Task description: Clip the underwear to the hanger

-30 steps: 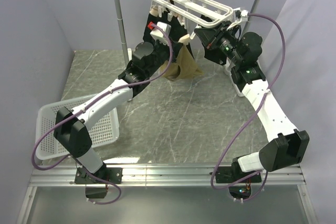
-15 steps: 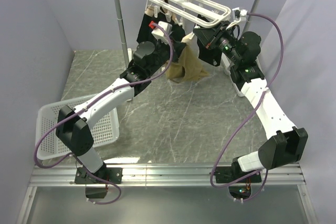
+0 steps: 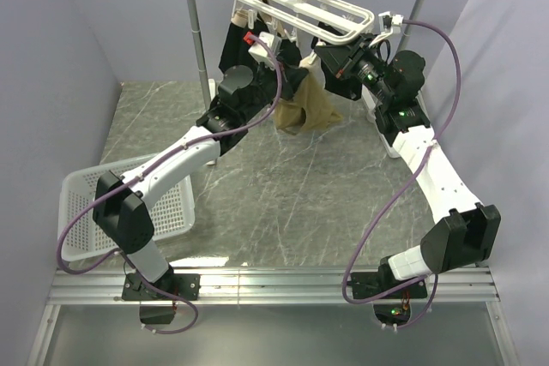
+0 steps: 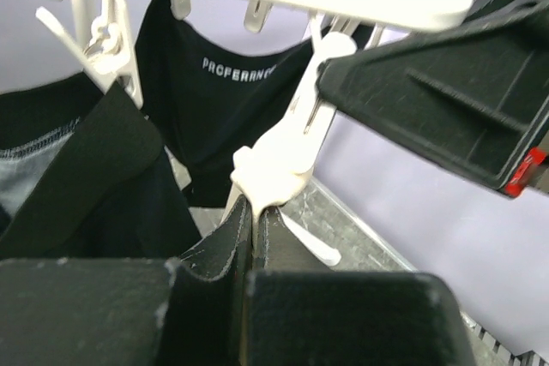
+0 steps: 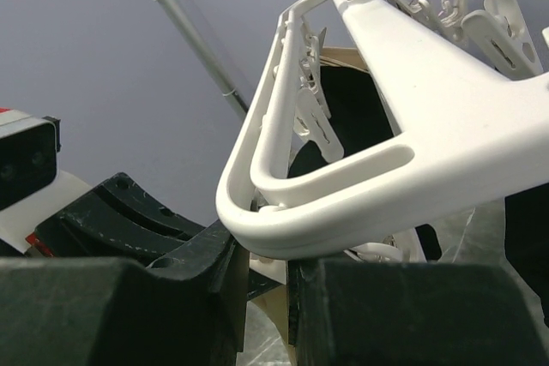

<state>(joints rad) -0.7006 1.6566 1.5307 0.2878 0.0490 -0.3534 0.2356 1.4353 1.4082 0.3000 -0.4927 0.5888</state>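
Your left claw [image 4: 252, 227] is clenched on the underwear's waistband, just below a white clip [image 4: 271, 171] dangling from the hanger [image 3: 302, 8], which hangs at 12 o'clock above the table [image 3: 283, 203]. Your right claw [image 5: 268, 273] is pinched nearly shut on the frame's corner, with tan fabric behind it. The underwear [image 3: 307, 111] droops at 6 o'clock from the hanger, between both claws. A black garment [image 4: 219, 117] hangs at its 10 o'clock.
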